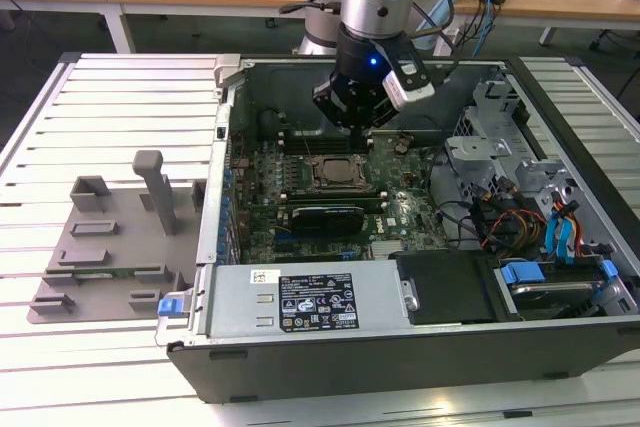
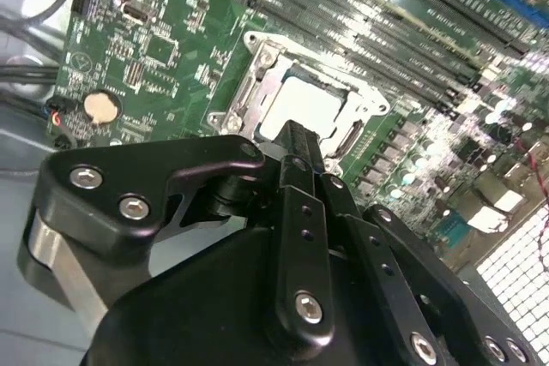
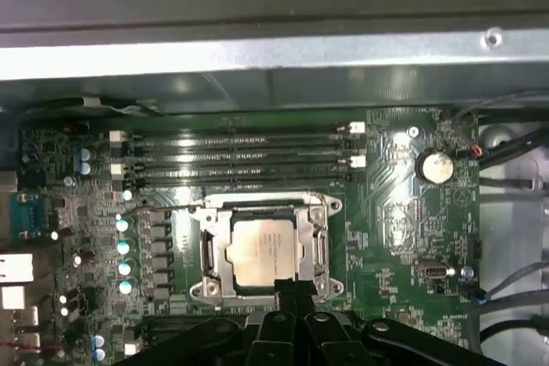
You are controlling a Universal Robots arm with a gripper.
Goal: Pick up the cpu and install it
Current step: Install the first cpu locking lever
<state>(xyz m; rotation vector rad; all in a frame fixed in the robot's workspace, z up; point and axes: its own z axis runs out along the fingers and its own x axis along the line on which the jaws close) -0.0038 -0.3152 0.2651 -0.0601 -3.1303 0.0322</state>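
Note:
The cpu (image 1: 333, 174) (image 2: 300, 107) (image 3: 257, 253) lies flat inside the silver-framed socket (image 3: 210, 255) on the green motherboard, silver top facing up. In the exterior view my gripper (image 1: 362, 132) hangs just above the board, slightly behind and to the right of the socket. In both wrist views its black fingers (image 2: 296, 135) (image 3: 296, 287) are pressed together, with the tips over the socket's edge next to the chip. Nothing is between the fingers. The gripper looks apart from the chip, with a small gap.
The open computer case (image 1: 300, 297) surrounds the board with metal walls. Memory slots (image 3: 232, 156) run beside the socket. A drive cage (image 1: 500, 147) and cables (image 1: 520, 222) fill the exterior view's right. A grey plastic fixture (image 1: 110, 237) lies outside the case on the slatted table.

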